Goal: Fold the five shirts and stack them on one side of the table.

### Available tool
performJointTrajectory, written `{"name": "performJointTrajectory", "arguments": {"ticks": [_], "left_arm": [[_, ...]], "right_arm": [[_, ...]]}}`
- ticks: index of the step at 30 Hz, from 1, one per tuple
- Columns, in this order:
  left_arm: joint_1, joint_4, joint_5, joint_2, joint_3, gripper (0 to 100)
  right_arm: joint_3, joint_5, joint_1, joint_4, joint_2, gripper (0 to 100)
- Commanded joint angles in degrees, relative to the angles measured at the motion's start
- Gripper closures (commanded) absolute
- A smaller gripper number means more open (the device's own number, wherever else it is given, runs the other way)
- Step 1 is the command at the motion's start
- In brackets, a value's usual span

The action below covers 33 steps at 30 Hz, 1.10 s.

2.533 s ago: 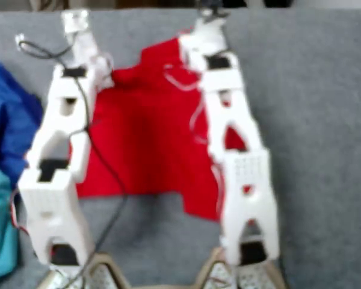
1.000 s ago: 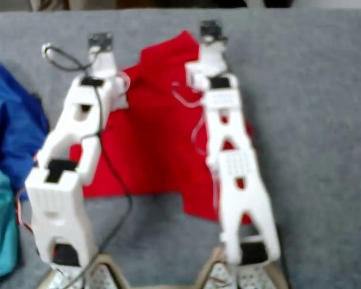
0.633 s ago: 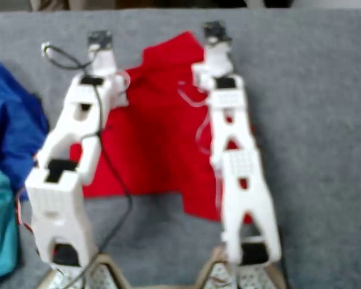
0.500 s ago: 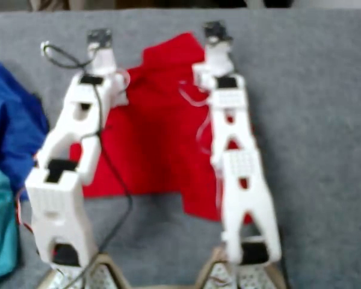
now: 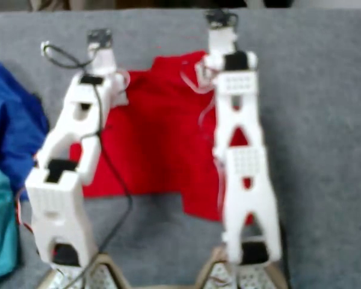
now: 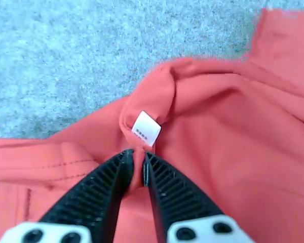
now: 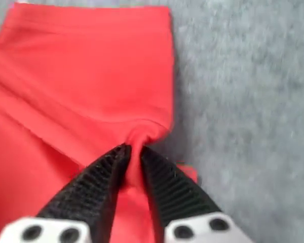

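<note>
1. Grey felt covers the table (image 5: 313, 120) in the high view. The red shirt (image 5: 156, 138) lies spread on it between the left arm (image 5: 72, 138) and the right arm (image 5: 237, 138).
2. That view alone takes in a blue shirt (image 5: 9, 120) and a teal shirt (image 5: 0, 223), both bunched well apart from the red shirt, beyond the left arm. Both arms' tips sit at the red shirt's far edge, but the jaws cannot be made out from up there.
3. The left wrist view supplies them. The left gripper (image 6: 137, 164) has its jaws almost together, pinching a raised fold of the red shirt's side near its hem, just beside a white label (image 6: 146, 129).
4. In the right wrist view the right gripper (image 7: 133, 152) stands likewise with its jaws nearly closed, nipping a small peak of the red shirt at its edge, with bare grey felt just beside that edge.
</note>
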Motion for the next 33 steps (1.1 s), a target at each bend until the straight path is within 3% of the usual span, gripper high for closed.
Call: {"name": "performJointTrajectory", "arguments": {"ticks": [1,8,15,20,33], "left_arm": [[0.18,0.35,-0.09,-1.36,-3.08,98],[0.18,1.85,-0.09,-1.36,-3.34,98],[0.18,5.89,-0.09,-0.84,-6.15,98],[0.18,5.89,-0.09,-0.84,-6.77,98],[0.26,5.8,-0.09,-0.84,-6.77,98]], "right_arm": [[-3.3,0.7,0.75,5.63,-6.99,99.0],[-3.3,5.8,2.59,4.13,-7.6,97.5],[-3.56,6.68,2.33,5.8,-11.91,77.6],[-3.56,6.68,2.42,5.36,-17.63,69.8],[-3.56,6.68,2.51,0.18,-24.4,67.7]]}}
